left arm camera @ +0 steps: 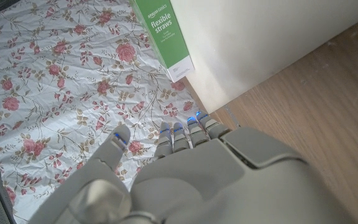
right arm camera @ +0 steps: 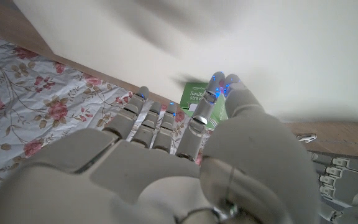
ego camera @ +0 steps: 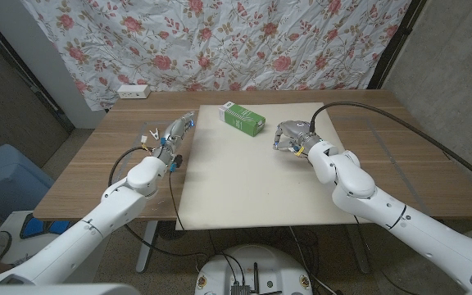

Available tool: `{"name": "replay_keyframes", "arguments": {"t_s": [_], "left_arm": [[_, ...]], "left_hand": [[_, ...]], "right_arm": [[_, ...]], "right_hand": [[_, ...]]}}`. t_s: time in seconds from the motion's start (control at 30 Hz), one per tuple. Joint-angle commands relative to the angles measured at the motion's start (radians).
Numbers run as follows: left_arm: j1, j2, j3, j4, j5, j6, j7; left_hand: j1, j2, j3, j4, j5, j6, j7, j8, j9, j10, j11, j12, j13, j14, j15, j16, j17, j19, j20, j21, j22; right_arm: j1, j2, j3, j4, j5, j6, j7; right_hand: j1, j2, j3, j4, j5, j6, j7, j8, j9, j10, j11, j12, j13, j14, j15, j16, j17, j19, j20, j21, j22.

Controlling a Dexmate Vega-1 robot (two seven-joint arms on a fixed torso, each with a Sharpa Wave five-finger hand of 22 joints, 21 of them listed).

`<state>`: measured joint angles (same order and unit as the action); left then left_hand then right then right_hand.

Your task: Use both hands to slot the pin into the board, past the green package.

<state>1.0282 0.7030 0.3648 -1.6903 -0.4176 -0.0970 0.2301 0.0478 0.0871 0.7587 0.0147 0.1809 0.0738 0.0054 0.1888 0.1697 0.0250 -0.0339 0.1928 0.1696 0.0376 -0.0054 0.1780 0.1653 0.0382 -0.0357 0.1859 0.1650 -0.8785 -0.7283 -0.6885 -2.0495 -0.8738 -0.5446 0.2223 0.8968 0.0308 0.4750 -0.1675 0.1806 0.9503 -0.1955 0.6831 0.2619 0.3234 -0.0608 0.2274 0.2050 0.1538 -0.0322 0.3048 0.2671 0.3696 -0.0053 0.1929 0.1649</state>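
From the head view, one green package [ego camera: 244,119] lies on the far part of the white board [ego camera: 244,184], between the two hands. The left hand [ego camera: 174,135] sits at the board's left edge, the right hand [ego camera: 292,135] just right of the package — the left holds nothing; whether the right holds anything, I cannot tell. The left wrist view clearly reads the package's label, "flexible straws". One small clip [ego camera: 147,131] lies on the table [ego camera: 105,164].

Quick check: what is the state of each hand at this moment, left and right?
Left hand: open, fingers apart, holding nothing.
Right hand: cannot be told; fingers curl forward, what lies under them is hidden.
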Motion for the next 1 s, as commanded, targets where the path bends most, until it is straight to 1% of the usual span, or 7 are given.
{"name": "replay_keyframes", "arguments": {"t_s": [0.03, 0.2, 0.27, 0.43, 0.63, 0.67, 1.0], "left_arm": [[-0.004, 0.043, 0.029, -0.056, 0.096, 0.05, 0.015], [-0.013, 0.054, 0.046, -0.065, 0.151, 0.054, 0.017], [-0.018, 0.059, 0.054, -0.062, 0.165, 0.042, 0.004], [-0.021, 0.073, 0.067, -0.079, 0.196, 0.056, -0.011], [-0.021, 0.066, 0.082, -0.081, 0.23, 0.04, -0.009], [-0.021, 0.067, 0.084, -0.088, 0.238, 0.052, -0.007], [-0.043, 0.115, 0.125, -0.137, 0.377, 0.11, -0.023]], "left_hand": [[0.013, 0.091, 0.002, -0.001, -0.001, 0.013, -0.003, 0.007, 0.005, 0.009, -0.006, 0.007, 0.003, 0.005, -0.003, 0.001, 0.003, 0.006, -0.008, 0.008, 0.005], [0.013, 0.092, 0.002, 0.0, -0.001, 0.017, -0.006, 0.007, 0.005, 0.011, -0.009, 0.007, 0.003, 0.003, -0.006, 0.001, 0.003, 0.007, -0.012, 0.008, 0.005], [0.013, 0.093, 0.002, 0.001, -0.001, 0.019, -0.007, 0.007, 0.005, 0.012, -0.009, 0.007, 0.003, 0.003, -0.007, 0.001, 0.004, 0.007, -0.013, 0.008, 0.005], [0.014, 0.094, 0.002, 0.001, -0.001, 0.024, -0.008, 0.006, 0.005, 0.019, -0.012, 0.008, 0.003, 0.004, -0.01, 0.001, 0.004, 0.009, -0.016, 0.008, 0.005], [0.016, 0.096, 0.004, 0.002, -0.001, 0.05, -0.01, 0.011, 0.005, 0.045, -0.01, 0.013, 0.004, 0.013, -0.014, 0.004, 0.003, 0.018, -0.019, 0.01, 0.005], [0.016, 0.096, 0.005, 0.002, 0.0, 0.051, -0.01, 0.011, 0.005, 0.048, -0.011, 0.014, 0.004, 0.014, -0.014, 0.004, 0.003, 0.019, -0.019, 0.01, 0.005], [0.017, 0.099, 0.006, 0.004, -0.001, 0.059, -0.014, 0.009, 0.005, 0.051, -0.017, 0.011, 0.004, 0.011, -0.021, 0.002, 0.004, 0.016, -0.024, 0.008, 0.005]], "right_arm": [[-0.03, -0.012, 0.043, -0.004, 0.148, 0.008, -0.129], [-0.035, -0.017, 0.045, -0.004, 0.185, 0.008, -0.176], [-0.036, -0.022, 0.046, -0.005, 0.202, 0.012, -0.19], [-0.039, -0.028, 0.05, -0.006, 0.238, 0.014, -0.224], [-0.046, -0.032, 0.058, -0.002, 0.287, 0.026, -0.269], [-0.046, -0.032, 0.059, -0.001, 0.293, 0.027, -0.276], [-0.073, -0.033, 0.092, 0.035, 0.402, 0.112, -0.381]], "right_hand": [[0.019, 0.001, 0.002, -0.004, 0.005, 0.026, -0.026, -0.001, 0.003, 0.014, -0.004, 0.002, 0.0, 0.01, -0.005, 0.008, 0.002, 0.012, 0.0, -0.001, 0.002], [0.022, 0.0, 0.002, -0.004, 0.005, 0.027, -0.026, -0.002, 0.001, 0.019, -0.002, 0.003, 0.0, 0.015, -0.005, 0.011, 0.002, 0.014, 0.0, 0.0, 0.002], [0.022, 0.0, 0.001, -0.004, 0.005, 0.027, -0.026, -0.002, 0.001, 0.02, -0.003, 0.003, 0.0, 0.015, -0.004, 0.011, 0.002, 0.014, 0.0, 0.0, 0.002], [0.025, 0.0, 0.001, -0.005, 0.005, 0.026, -0.027, -0.004, 0.0, 0.022, -0.006, 0.002, 0.0, 0.015, -0.006, 0.011, 0.002, 0.015, 0.0, 0.0, 0.002], [0.028, -0.001, 0.001, -0.006, 0.005, 0.024, -0.027, -0.006, -0.001, 0.024, -0.006, 0.002, 0.0, 0.017, -0.007, 0.012, 0.003, 0.017, 0.0, 0.0, 0.002], [0.028, -0.001, 0.001, -0.006, 0.005, 0.024, -0.027, -0.006, -0.001, 0.024, -0.006, 0.002, 0.0, 0.017, -0.005, 0.012, 0.003, 0.017, 0.0, 0.0, 0.002], [0.032, -0.001, 0.0, -0.006, 0.006, 0.025, -0.027, -0.008, -0.004, 0.026, -0.006, 0.001, 0.0, 0.018, -0.005, 0.012, 0.003, 0.019, -0.001, 0.0, 0.003]]}}
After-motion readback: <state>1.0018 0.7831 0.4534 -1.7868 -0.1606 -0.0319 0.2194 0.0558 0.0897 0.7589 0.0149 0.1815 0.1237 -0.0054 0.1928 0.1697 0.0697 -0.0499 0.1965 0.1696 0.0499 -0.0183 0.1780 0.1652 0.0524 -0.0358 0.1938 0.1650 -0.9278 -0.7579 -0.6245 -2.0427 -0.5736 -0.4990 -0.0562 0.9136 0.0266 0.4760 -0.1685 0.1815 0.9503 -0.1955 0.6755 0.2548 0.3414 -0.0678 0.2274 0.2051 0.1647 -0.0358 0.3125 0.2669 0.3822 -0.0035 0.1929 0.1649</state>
